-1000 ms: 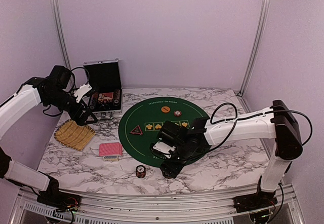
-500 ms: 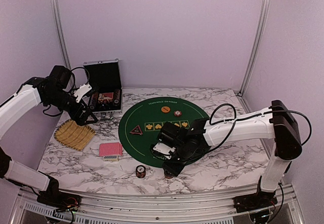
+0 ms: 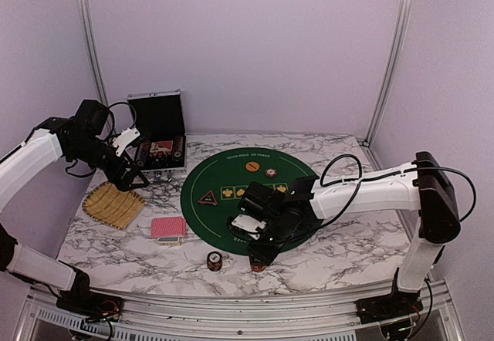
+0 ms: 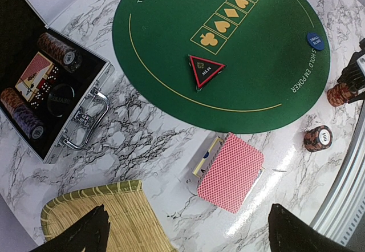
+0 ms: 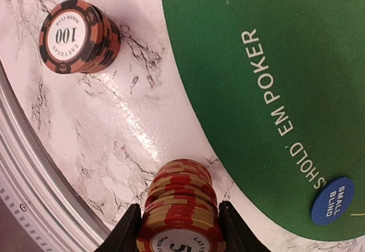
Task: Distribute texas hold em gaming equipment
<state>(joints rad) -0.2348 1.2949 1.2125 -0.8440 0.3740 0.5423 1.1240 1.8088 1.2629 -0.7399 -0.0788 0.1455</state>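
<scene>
Vs a sec ago, R tool's fingers have closed in. It's now clamped on the red chip stack (image 5: 181,203), on the desk (image 5: 142,121) at the green mat's (image 5: 256,64) near edge, by the blue disc (image 5: 332,200). Other chip stack (image 5: 77,35) stands apart. L tool (image 4: 188,238) is spread wide, empty, over the straw tray (image 4: 108,218). Grip looks set, so lift & placement prob. next.

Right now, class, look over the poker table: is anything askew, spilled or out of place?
Nothing is spilled or damaged. The card pile on the marble tabletop beside the green mat is untidy: something pale pokes out under one edge. The chip stack between the fingers of the right gripper is slightly staggered.
</scene>
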